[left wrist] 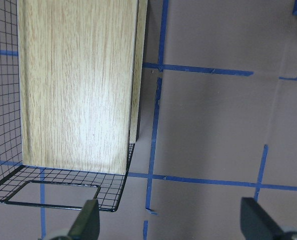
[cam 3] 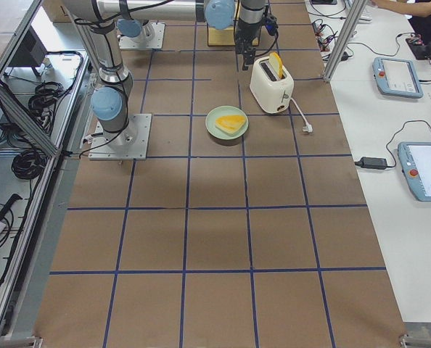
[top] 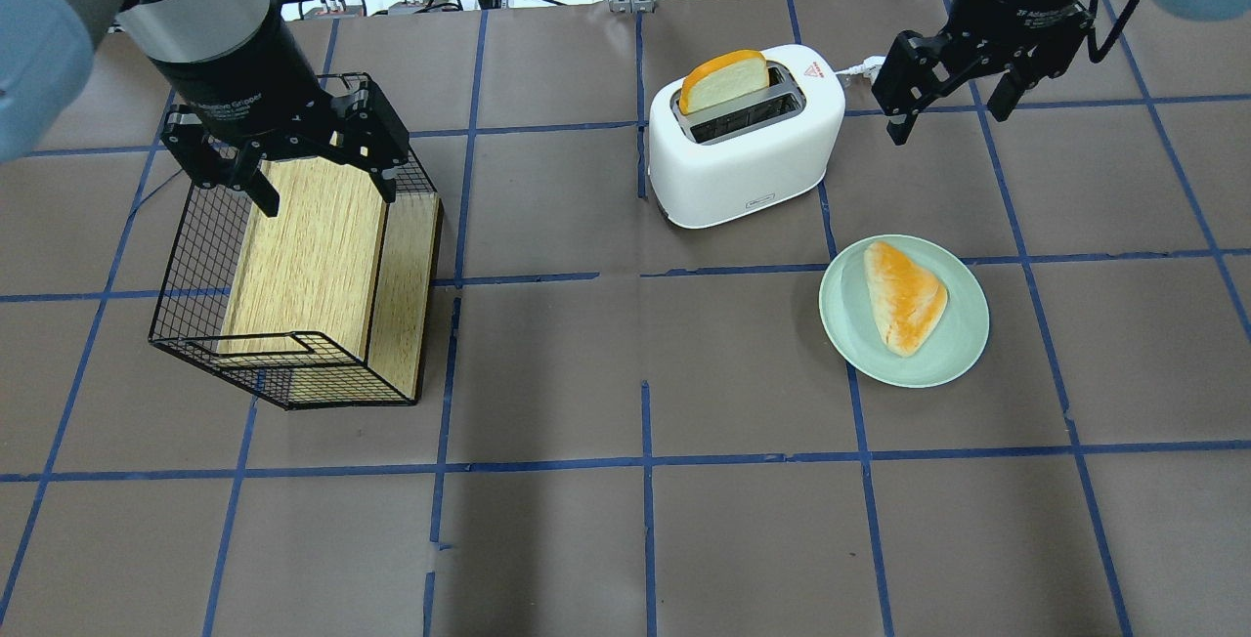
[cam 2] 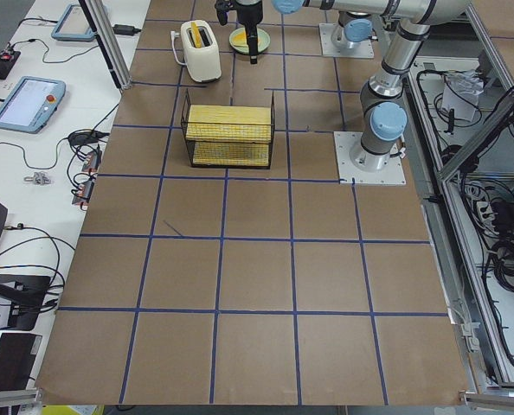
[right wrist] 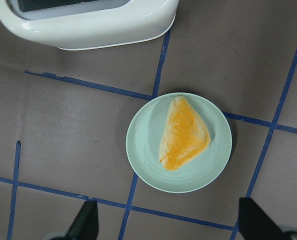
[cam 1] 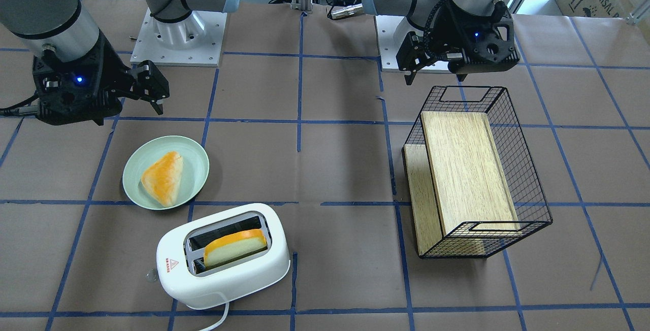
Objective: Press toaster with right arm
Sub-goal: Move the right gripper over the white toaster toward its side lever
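The white toaster (top: 753, 158) stands on the table with a slice of bread (top: 723, 80) sticking out of one slot; it also shows in the front view (cam 1: 223, 270) and at the top of the right wrist view (right wrist: 88, 25). My right gripper (top: 950, 109) is open and empty. It hangs above the table just right of the toaster's cord end without touching it, and also shows in the front view (cam 1: 150, 87). My left gripper (top: 324, 190) is open and empty over the black wire basket (top: 195, 324).
A green plate (top: 958, 344) with a pastry (top: 904, 295) lies just in front of the toaster, below my right gripper (right wrist: 171, 225). The basket holds a wooden board (top: 313, 246). The toaster's white cord (cam 1: 221, 316) runs off its far side.
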You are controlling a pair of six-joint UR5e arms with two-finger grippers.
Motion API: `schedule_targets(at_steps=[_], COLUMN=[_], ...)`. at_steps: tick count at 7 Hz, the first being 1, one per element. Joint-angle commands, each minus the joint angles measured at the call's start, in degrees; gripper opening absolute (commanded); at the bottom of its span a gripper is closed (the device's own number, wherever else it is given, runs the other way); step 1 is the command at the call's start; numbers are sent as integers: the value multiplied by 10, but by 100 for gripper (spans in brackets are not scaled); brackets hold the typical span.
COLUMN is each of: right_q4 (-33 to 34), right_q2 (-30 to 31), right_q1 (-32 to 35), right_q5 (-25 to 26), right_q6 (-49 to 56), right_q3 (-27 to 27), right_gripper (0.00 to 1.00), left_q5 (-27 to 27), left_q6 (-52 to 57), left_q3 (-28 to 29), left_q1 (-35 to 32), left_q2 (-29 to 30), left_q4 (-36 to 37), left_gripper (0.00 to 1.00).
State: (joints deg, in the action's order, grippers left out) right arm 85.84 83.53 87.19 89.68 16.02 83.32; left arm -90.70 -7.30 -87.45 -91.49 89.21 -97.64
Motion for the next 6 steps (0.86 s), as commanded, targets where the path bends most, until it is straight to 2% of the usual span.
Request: schedule_targets(at_steps=[1,6], right_q4=[3,1], right_q2=[-1,-4], right_q1=[0,0], right_q5=[0,-1], right_q6=[0,-34], right_q3=[1,-4], right_gripper=[100,100], left_q5=[0,0], left_q6=[0,0], left_q3=[0,0], left_q1=[0,0], left_q2=[0,0], left_q4=[0,0], left_gripper=[100,100])
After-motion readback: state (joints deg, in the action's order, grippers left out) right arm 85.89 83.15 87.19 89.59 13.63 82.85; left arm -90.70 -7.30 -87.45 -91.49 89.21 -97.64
